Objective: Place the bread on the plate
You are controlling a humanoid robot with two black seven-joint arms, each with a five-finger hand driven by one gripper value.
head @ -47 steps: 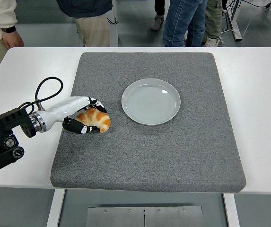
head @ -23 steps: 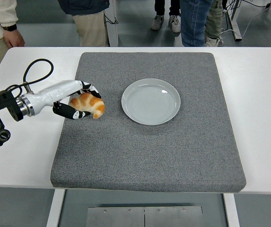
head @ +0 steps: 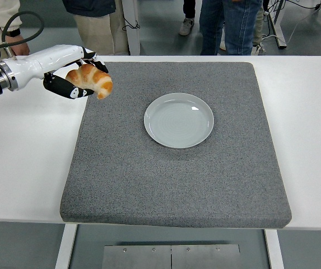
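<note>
The bread is a golden croissant (head: 91,79), held in the air by my left hand (head: 73,75) above the far left corner of the grey mat (head: 177,185). The hand's black fingers are curled around the croissant from above and below. The white forearm comes in from the left edge. The empty pale plate (head: 178,120) sits on the mat, to the right of the croissant and nearer to me. My right arm is out of view.
The grey mat covers the middle of the white table (head: 311,140). Several people stand along the table's far edge (head: 98,22), one at the far left close behind my left arm.
My left hand has lifted the croissant off the mat and carried it up and toward the far left corner. The plate has not moved.
</note>
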